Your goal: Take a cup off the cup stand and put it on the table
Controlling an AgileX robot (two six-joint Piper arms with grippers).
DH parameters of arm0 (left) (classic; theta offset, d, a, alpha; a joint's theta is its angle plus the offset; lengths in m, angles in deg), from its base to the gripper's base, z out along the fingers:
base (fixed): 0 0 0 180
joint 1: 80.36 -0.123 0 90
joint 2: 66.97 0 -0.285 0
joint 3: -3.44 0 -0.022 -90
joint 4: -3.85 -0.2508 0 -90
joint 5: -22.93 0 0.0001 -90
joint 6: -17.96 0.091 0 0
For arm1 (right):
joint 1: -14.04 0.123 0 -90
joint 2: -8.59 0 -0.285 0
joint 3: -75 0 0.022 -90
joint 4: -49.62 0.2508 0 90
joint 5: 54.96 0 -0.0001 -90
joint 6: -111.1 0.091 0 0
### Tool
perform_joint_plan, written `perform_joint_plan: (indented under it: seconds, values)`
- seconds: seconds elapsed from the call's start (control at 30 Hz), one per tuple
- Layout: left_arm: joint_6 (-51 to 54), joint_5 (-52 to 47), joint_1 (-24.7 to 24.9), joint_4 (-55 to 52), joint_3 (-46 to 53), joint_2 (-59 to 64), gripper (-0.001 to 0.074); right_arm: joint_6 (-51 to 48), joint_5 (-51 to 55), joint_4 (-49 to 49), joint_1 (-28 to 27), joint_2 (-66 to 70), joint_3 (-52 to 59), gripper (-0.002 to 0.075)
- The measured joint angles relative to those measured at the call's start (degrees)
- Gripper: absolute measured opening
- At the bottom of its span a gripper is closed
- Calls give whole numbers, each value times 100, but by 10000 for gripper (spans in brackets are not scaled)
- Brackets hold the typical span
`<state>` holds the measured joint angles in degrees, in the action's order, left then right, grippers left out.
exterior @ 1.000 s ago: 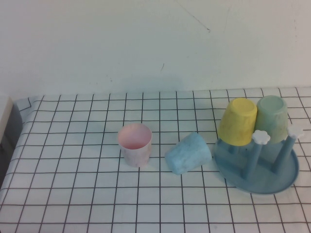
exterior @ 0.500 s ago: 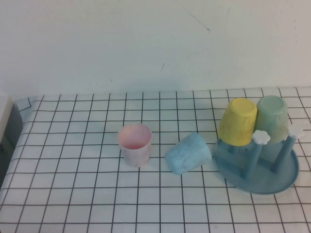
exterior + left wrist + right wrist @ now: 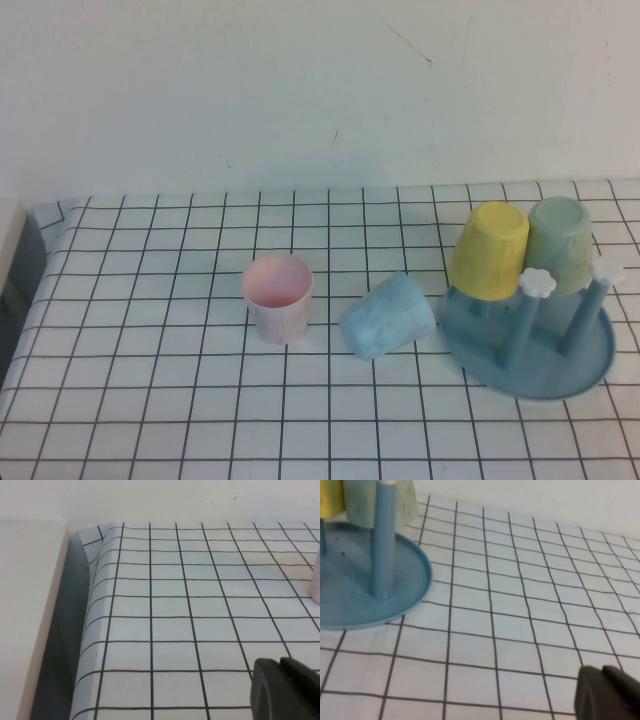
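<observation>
The pale pink, faintly speckled plastic tumbler (image 3: 277,298) stands upright, mouth up, on the white grid-lined cloth bench (image 3: 150,400), about mid-bench and well apart from the round dusty-blue peg stand (image 3: 540,345) near the right edge; judged already delivered. A light blue cup (image 3: 388,316) lies on its side between them, just beside the stand rim. A yellow cup (image 3: 489,250) and a pale green cup (image 3: 560,243) sit inverted on pegs, presumably to drain. Left hand (image 3: 285,690) rests low near the left edge, right hand (image 3: 607,692) low beside the stand; both hands are shut and empty, nothing seen held.
</observation>
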<state>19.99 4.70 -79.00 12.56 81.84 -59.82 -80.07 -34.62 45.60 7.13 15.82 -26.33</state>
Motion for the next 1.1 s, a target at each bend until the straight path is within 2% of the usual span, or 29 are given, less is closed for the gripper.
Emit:
perform_joint_plan:
  seconds: [0.23, 0.43, 0.53, 0.73, 1.1]
  values:
    - [0, 0, 0, 0, 0, 0, -2, -109, 0, 0, -376, -14, 0, -2]
    - [0, 0, 0, 0, 0, 0, -2, 140, 0, -11, -399, -14, 0, -2]
    - [0, 0, 0, 0, 0, 0, -3, 415, 0, -90, -260, -14, 0, -2]
    - [0, 0, 0, 0, 0, 0, -3, 877, 0, -230, 349, -14, 0, -2]
    - [0, 0, 0, 0, 0, 0, -3, 1198, 0, -243, 407, -14, 0, -2]
